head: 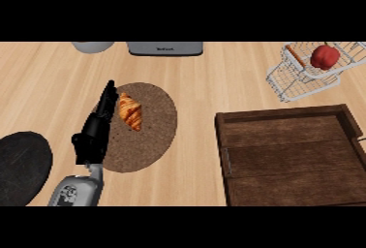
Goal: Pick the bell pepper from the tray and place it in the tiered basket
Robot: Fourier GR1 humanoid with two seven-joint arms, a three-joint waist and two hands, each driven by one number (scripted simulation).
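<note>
Nearest the camera, at the lower left, a grey forearm rises from the bottom edge and ends in the black left hand (97, 127), which is released: its fingers stretch straight up the view and curl round nothing. Left of that forearm lies a round black plate (22, 167), partly cut off by the left edge. The straight fingers run along the left rim of a brown woven mat (146, 138), and a croissant (130, 112) lies on the mat just beside them; whether they touch it cannot be told. At the top edge stand a pale grey rounded vessel (91, 46) and, to its right, a grey appliance (166, 48), both cut off by the frame. Further right, a dark wooden tray (289, 157) fills the lower right of the light wood counter (207, 82). Above the tray, at the upper right, the white wire tiered basket (304, 80) holds the red bell pepper (324, 56), well apart from the tray. No right hand shows.
</note>
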